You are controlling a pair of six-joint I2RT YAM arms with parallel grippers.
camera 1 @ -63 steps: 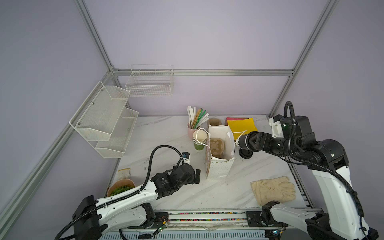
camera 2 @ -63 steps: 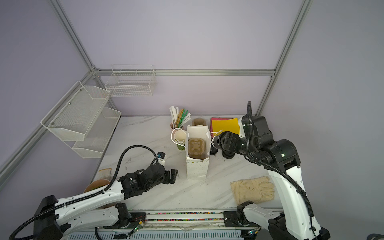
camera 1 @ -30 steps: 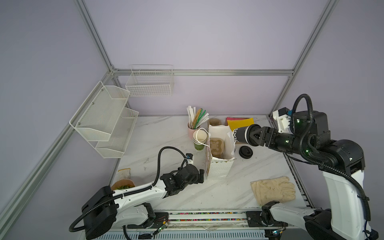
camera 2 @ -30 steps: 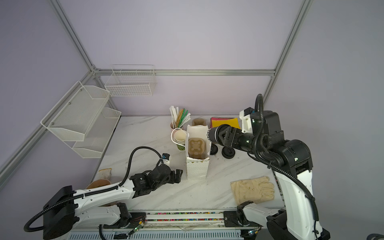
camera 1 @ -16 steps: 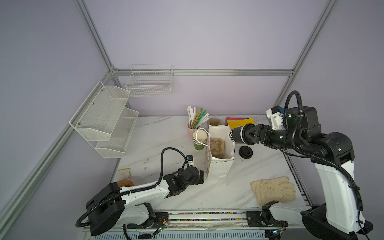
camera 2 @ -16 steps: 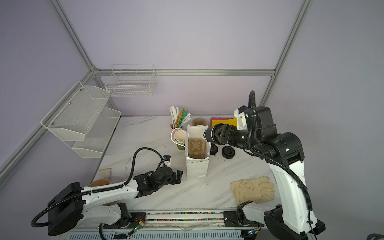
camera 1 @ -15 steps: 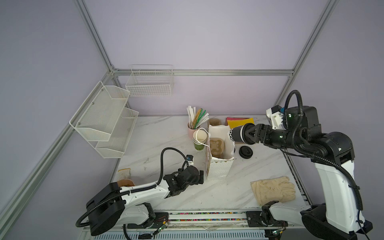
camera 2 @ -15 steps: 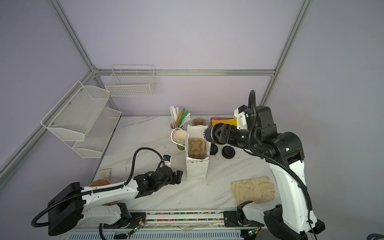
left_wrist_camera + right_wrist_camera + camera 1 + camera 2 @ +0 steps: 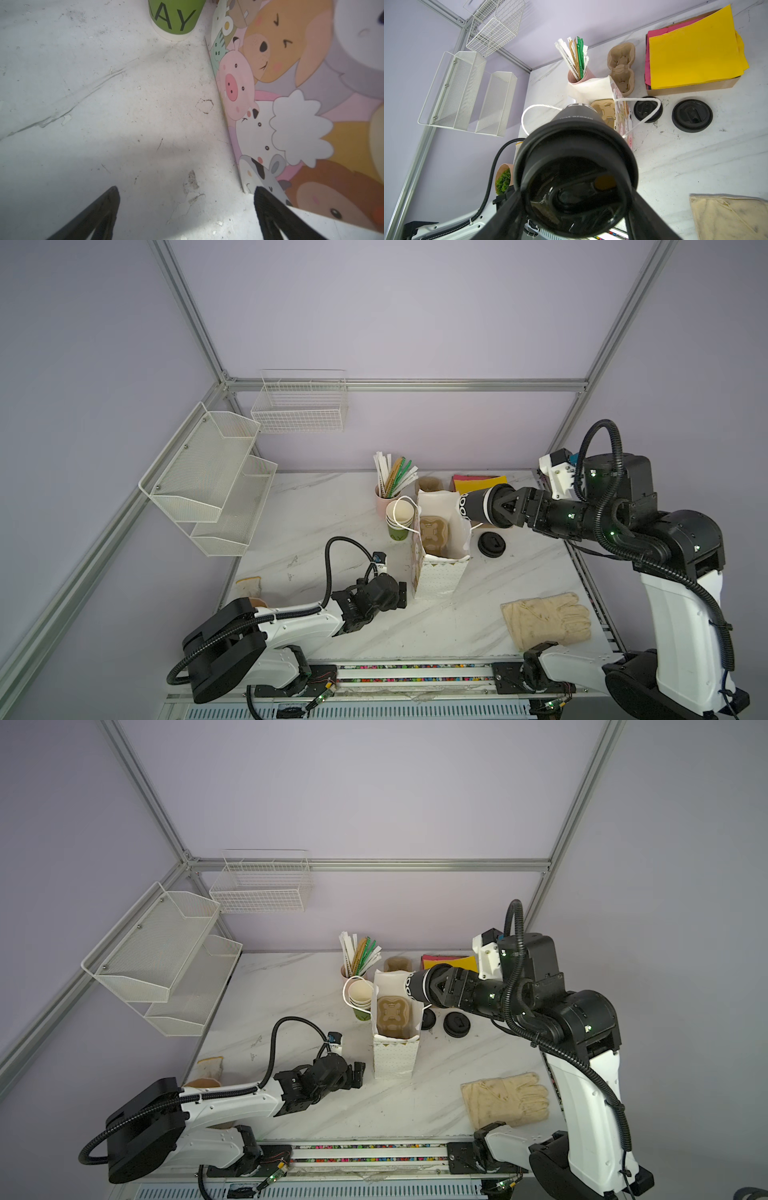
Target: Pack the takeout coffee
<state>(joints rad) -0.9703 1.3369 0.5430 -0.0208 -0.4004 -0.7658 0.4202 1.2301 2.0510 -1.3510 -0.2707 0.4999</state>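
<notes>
Two arms at work over the desk [image 9: 328, 506]. Right gripper [image 9: 492, 510] reaches in from the right side, jaws clamped across the lidded end of the takeout coffee [image 9: 471, 508]. The cup is dark-walled with white lettering, carried on its side in the air, black lid facing the wrist and base pointing left. In both top views the base end overhangs the right rim of the paper bag [image 9: 436, 576], above the mouth and not inside. The bag stands upright mid-desk with its mouth wide and a brown cup carrier [image 9: 434, 535] sitting down inside; a white cord handle loops out on each side. Left gripper [image 9: 401, 595] lies low on the desk at the bag's front-left corner, jaws spread wide and grasping nothing. In the left wrist view one fingertip [image 9: 262, 200] is right at the bag's bottom edge; whether they touch I cannot tell. Crowded behind the bag: stack of green cups [image 9: 399, 518] just beside its left wall, pink cup of straws [image 9: 384, 499], a spare carrier [image 9: 430, 484], coloured paper [image 9: 478, 481]. Two black lids [image 9: 428, 1020] [image 9: 457, 1024] lie just right of the bag, under the right arm. A glove [image 9: 544, 620] lies near the front-right edge. Bare desk left of the bag and along the front.
</notes>
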